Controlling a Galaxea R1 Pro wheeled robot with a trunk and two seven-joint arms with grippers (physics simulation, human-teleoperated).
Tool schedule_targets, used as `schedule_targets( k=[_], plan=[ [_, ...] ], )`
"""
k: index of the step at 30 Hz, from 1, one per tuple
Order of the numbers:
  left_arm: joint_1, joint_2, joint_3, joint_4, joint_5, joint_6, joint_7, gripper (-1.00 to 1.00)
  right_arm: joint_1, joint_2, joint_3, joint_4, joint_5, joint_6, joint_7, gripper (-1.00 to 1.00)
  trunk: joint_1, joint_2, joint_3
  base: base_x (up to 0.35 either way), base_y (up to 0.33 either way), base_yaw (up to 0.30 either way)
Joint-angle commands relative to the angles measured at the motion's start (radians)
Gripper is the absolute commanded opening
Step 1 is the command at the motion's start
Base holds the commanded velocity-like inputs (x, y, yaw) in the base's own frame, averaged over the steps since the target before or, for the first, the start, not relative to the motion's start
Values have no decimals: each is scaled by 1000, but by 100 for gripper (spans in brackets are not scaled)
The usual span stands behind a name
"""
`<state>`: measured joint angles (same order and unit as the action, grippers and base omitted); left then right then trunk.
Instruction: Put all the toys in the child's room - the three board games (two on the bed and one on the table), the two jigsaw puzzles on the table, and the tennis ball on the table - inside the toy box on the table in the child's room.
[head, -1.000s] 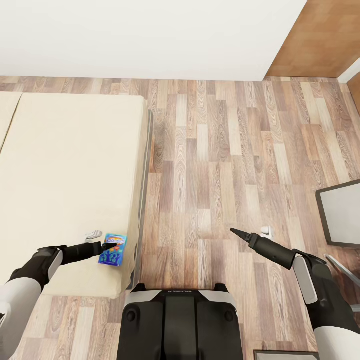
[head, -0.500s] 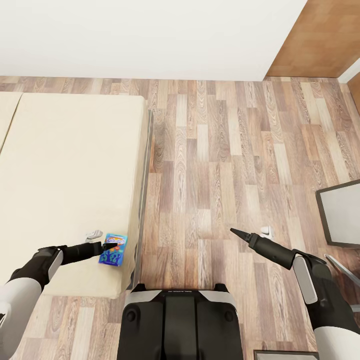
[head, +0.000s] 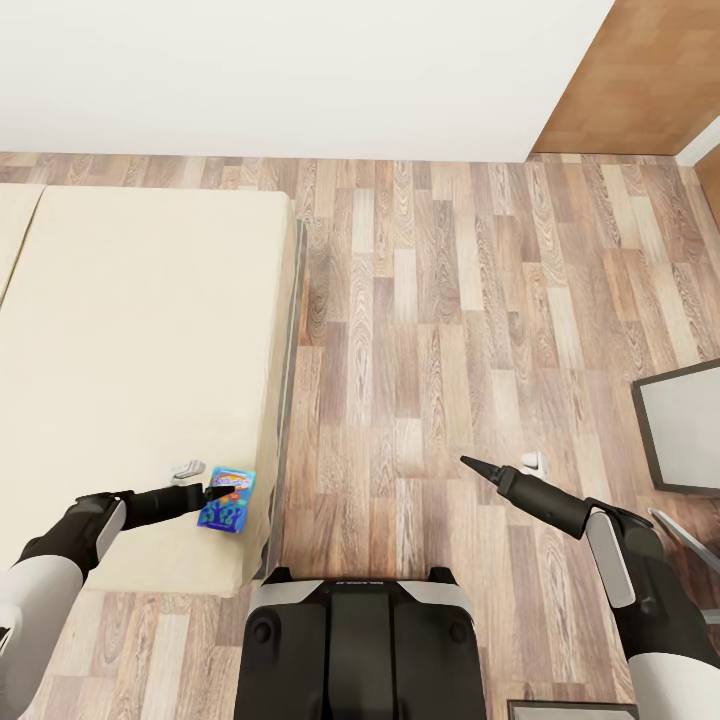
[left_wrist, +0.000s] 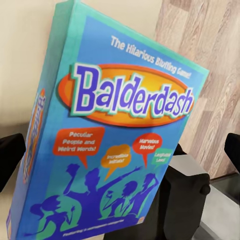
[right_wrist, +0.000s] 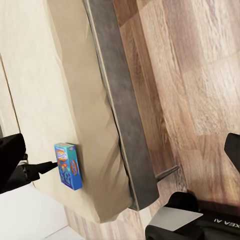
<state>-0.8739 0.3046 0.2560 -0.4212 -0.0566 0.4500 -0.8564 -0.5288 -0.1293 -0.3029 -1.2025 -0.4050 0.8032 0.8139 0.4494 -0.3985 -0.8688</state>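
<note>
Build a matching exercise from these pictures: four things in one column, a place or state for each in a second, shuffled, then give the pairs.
Things
1. blue board game
2. left gripper
3. right gripper
4. bed

Places or states
A. hangs over the wood floor, holding nothing
B. beige, at the head view's left
C. lies near the mattress's corner, lettered "Balderdash"
D. at the blue box's edge

Pairs: 1-C, 2-D, 3-A, 4-B
</note>
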Motion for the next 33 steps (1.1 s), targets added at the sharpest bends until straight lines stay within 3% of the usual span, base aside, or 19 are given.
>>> schedule_targets(
  k=[1,9,33],
  plan=[
    [0,-1,8,-1,-6,9,-10,100,0,0,-1,0,-2,5,2,100,1,-2,-1,0,0,0],
    [0,-1,7,-1,-6,9,-41,100,0,0,-1,0,-2,2,2,100,1,-2,-1,0,0,0],
    [0,-1,6,-1,-7,9,-45,100,0,0,-1,0,-2,2,2,100,1,-2,-1,0,0,0]
  ],
)
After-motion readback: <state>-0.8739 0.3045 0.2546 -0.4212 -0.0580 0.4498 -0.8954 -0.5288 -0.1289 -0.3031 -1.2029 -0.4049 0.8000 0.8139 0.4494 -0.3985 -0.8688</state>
